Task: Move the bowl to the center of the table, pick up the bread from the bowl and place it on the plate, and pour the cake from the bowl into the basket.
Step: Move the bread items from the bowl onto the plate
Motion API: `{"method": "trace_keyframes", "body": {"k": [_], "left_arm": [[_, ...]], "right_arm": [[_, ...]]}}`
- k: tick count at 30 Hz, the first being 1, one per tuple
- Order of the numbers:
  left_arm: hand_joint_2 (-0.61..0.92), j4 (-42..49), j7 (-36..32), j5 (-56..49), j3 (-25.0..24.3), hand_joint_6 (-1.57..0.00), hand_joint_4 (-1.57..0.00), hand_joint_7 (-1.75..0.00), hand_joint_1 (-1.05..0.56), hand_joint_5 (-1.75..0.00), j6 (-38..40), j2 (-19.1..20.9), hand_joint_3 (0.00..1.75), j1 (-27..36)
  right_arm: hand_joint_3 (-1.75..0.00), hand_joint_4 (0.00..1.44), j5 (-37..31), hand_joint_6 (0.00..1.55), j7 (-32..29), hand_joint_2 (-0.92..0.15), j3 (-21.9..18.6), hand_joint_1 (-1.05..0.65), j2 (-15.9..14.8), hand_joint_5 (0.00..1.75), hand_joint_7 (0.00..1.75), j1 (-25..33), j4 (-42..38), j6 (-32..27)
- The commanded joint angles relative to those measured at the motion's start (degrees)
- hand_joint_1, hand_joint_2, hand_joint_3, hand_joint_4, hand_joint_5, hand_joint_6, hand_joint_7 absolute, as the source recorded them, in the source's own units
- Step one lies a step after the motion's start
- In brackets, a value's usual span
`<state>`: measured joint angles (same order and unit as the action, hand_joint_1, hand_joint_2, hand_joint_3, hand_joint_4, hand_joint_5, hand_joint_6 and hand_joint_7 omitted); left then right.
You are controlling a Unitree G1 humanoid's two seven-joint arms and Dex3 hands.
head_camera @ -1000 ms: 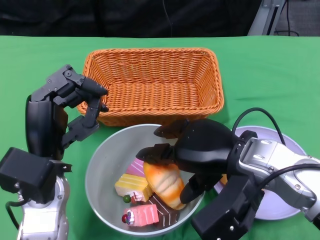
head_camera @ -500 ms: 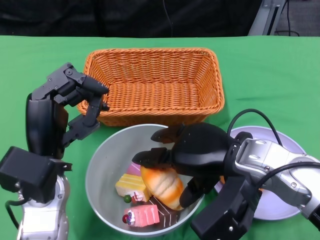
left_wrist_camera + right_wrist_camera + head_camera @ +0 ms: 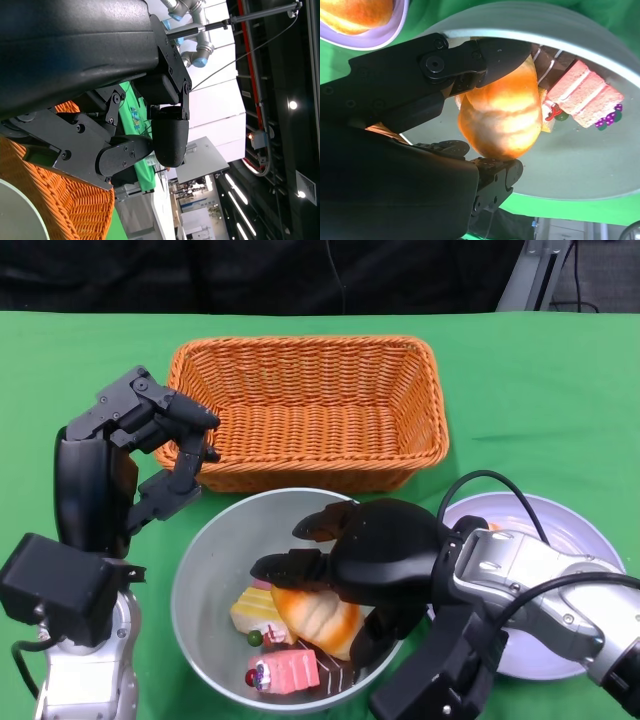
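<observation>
The grey bowl (image 3: 215,540) stands in front of the orange wicker basket (image 3: 310,410). In it lie a golden bread roll (image 3: 315,618), a yellow cake (image 3: 258,610), a pink cake (image 3: 285,670) and a dark striped cake. My right hand (image 3: 375,560) reaches into the bowl with its fingers open around the roll. The right wrist view shows its fingers (image 3: 445,62) on both sides of the roll (image 3: 502,115), with the pink cake (image 3: 590,97) beside it. My left hand (image 3: 150,435) hangs raised by the basket's left end, fingers closed, holding nothing.
A lilac plate (image 3: 560,540) lies to the right of the bowl, partly behind my right forearm. The right wrist view shows another orange bread (image 3: 355,12) on the plate (image 3: 370,40). Green cloth covers the table.
My right hand has slid left and lower into the bowl, and the bread roll has shifted left with it. The left hand has barely moved.
</observation>
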<state>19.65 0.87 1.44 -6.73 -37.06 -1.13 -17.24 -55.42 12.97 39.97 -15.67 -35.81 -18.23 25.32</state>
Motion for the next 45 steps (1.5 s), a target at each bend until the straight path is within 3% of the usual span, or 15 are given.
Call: {"method": "trace_keyframes", "body": {"k": [1, 10, 13, 27, 28, 29, 31, 32, 33, 35, 36, 37, 40, 42, 45], "left_arm": [[0.71, 0.02, -1.1, -0.07, -0.38, -0.79, -0.83, -1.26, -0.11, -1.5, -0.97, 0.28, 0.85, 0.54], [0.71, -0.18, -1.52, -0.51, -0.32, -0.79, -0.82, -1.26, -0.1, -1.5, -1.0, 0.02, 0.84, 0.66], [0.71, -0.82, -2.44, -1.47, -0.03, -0.8, -0.82, -1.26, -0.1, -1.51, -1.03, -0.3, 0.84, 0.99], [0.74, -1.54, -2.93, -1.69, 0.2, -0.79, -0.81, -1.27, -0.11, -1.51, -0.67, -0.44, 0.8, 1.34], [0.74, -1.54, -2.86, -1.54, 0.17, -0.79, -0.81, -1.27, -0.11, -1.51, -0.8, -0.44, 0.79, 1.31], [0.74, -1.55, -2.8, -1.43, 0.15, -0.78, -0.82, -1.27, -0.1, -1.52, -0.9, -0.43, 0.79, 1.3], [0.74, -1.39, -2.75, -1.33, 0.1, -0.79, -0.82, -1.26, -0.1, -1.52, -1.23, -0.41, 0.78, 1.21], [0.75, -1.27, -2.76, -1.34, 0.08, -0.79, -0.82, -1.26, -0.1, -1.52, -1.41, -0.4, 0.78, 1.15], [0.75, -1.18, -2.76, -1.35, 0.07, -0.79, -0.82, -1.26, -0.1, -1.52, -1.53, -0.4, 0.78, 1.11], [0.75, -1.08, -2.68, -1.29, 0.03, -0.79, -0.82, -1.25, -0.1, -1.52, -1.59, -0.31, 0.78, 1.09], [0.75, -1.04, -2.63, -1.24, 0.0, -0.79, -0.82, -1.26, -0.09, -1.52, -1.58, -0.25, 0.78, 1.08], [0.75, -1.01, -2.58, -1.2, -0.02, -0.79, -0.82, -1.26, -0.09, -1.52, -1.58, -0.21, 0.78, 1.08], [0.74, -0.84, -2.51, -1.1, -0.08, -0.8, -0.82, -1.26, -0.09, -1.53, -1.6, -0.14, 0.78, 1.0], [0.75, -0.81, -2.5, -1.09, -0.09, -0.8, -0.83, -1.26, -0.09, -1.53, -1.61, -0.14, 0.77, 0.99], [0.75, -0.11, -2.33, -0.94, -0.29, -0.8, -0.83, -1.27, -0.1, -1.52, -1.96, 0.16, 0.77, 0.82]], "right_arm": [[-0.17, 0.33, -0.87, 0.25, -0.73, -0.92, 0.84, -0.99, 0.46, 0.05, 0.02, 0.17, -1.02, -1.11], [-0.14, 0.39, -2.03, 0.29, -2.23, -0.92, 1.97, -0.98, 1.48, 0.06, 0.02, -0.29, -2.61, -2.26], [-0.21, 0.42, -4.68, 0.39, -2.31, -0.92, 3.75, -0.98, 2.43, 0.06, 0.03, -1.11, -3.61, -4.16], [-0.17, 0.49, -5.84, 0.41, -5.23, -0.92, 5.93, -0.9, 3.43, 0.06, 0.01, -2.26, -6.86, -5.34], [-0.17, 0.49, -4.66, 0.41, -7.69, -0.92, 5.35, -0.9, 4.39, 0.06, 0.01, -1.68, -8.43, -5.02], [-0.1, 0.69, -3.74, 0.47, -9.62, -0.89, 4.95, -0.61, 5.12, 0.2, 0.02, -1.28, -9.69, -4.76], [-0.04, 0.78, -2.72, 0.51, -13.05, -0.89, 4.64, -0.45, 5.96, 0.29, 0.01, -1.05, -11.7, -4.14], [-0.02, 0.8, -2.62, 0.62, -14.23, -0.88, 4.73, -0.37, 6.05, 0.46, 0.02, -1.19, -12.31, -3.86], [-0.01, 0.76, -2.55, 0.7, -15.15, -0.87, 4.83, -0.32, 6.12, 0.68, 0.01, -1.34, -12.84, -3.62], [0.0, 0.73, -1.67, 0.74, -16.87, -0.87, 4.71, -0.29, 6.25, 0.8, 0.01, -1.67, -14.38, -2.55], [0.0, 0.68, -1.06, 0.86, -17.73, -0.86, 4.54, -0.26, 6.33, 1.0, 0.08, -1.84, -15.29, -1.83], [0.0, 0.66, -0.65, 0.9, -18.38, -0.86, 4.42, -0.25, 6.4, 1.08, 0.12, -1.99, -16.0, -1.28], [0.0, 0.67, 0.63, 0.98, -21.04, -0.85, 3.98, -0.18, 6.96, 1.22, 0.21, -2.78, -18.95, 0.67], [0.0, 0.67, 0.81, 0.88, -21.79, -0.85, 4.06, -0.17, 7.1, 1.26, 0.43, -3.14, -19.87, 1.19], [0.0, 0.73, 1.67, 0.9, -26.18, -0.86, 3.23, -0.19, 7.02, 1.16, 0.57, -3.98, -22.72, 3.94]]}}
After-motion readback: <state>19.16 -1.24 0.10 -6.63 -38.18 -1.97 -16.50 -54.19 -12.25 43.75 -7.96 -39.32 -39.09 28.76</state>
